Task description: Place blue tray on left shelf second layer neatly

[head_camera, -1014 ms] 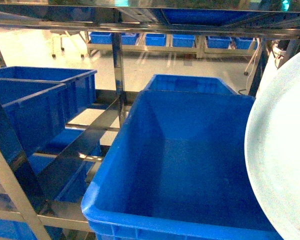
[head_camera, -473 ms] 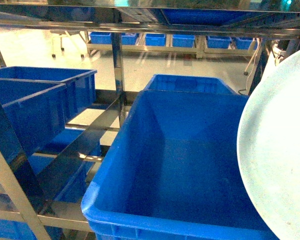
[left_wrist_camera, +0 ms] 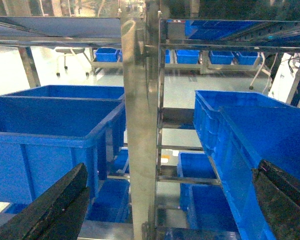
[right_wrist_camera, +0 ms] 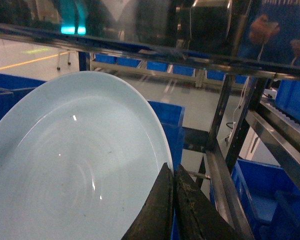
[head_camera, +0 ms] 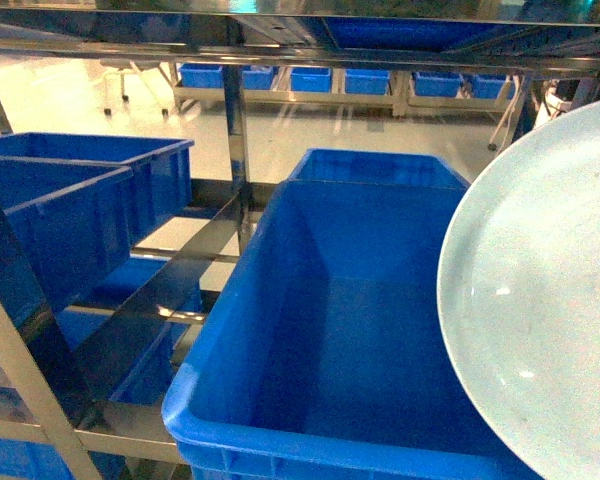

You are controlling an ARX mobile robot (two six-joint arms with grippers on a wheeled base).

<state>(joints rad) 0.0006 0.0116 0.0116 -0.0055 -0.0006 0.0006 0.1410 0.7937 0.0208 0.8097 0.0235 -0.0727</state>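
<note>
**A:** While the white tray (head_camera: 540, 300) hangs tilted at the right of the head view, above the near right corner of the big blue crate (head_camera: 360, 330), how far along would you call this?

**B:** Carried, not placed. In the right wrist view the right gripper (right_wrist_camera: 174, 207) has its 2 fingers pressed together on the tray's (right_wrist_camera: 75, 165) rim, so it is clamped on the tray at its lower right edge. Nothing else supports the tray; it touches no bar or crate that I can see.

**A:** And the left shelf second layer (head_camera: 170, 285)?

**B:** Off to the left, past the steel upright (head_camera: 235, 150). Its flat crossbars show between the upright and the 2 blue crates on the left (head_camera: 80, 215). The tray is well apart from it, on the far side of the big crate.

**A:** The left gripper (left_wrist_camera: 155, 210)?

**B:** Its fingers stand wide apart at the bottom corners of the left wrist view, holding nothing, facing the upright (left_wrist_camera: 140, 125).

**A:** So what remains?

**B:** I judge nearly all of it: bring the tray across to the left, level it, slip it under the upper bar, set it flat on the tier, then let go. Whether the crates leave room there, I cannot tell.
</note>
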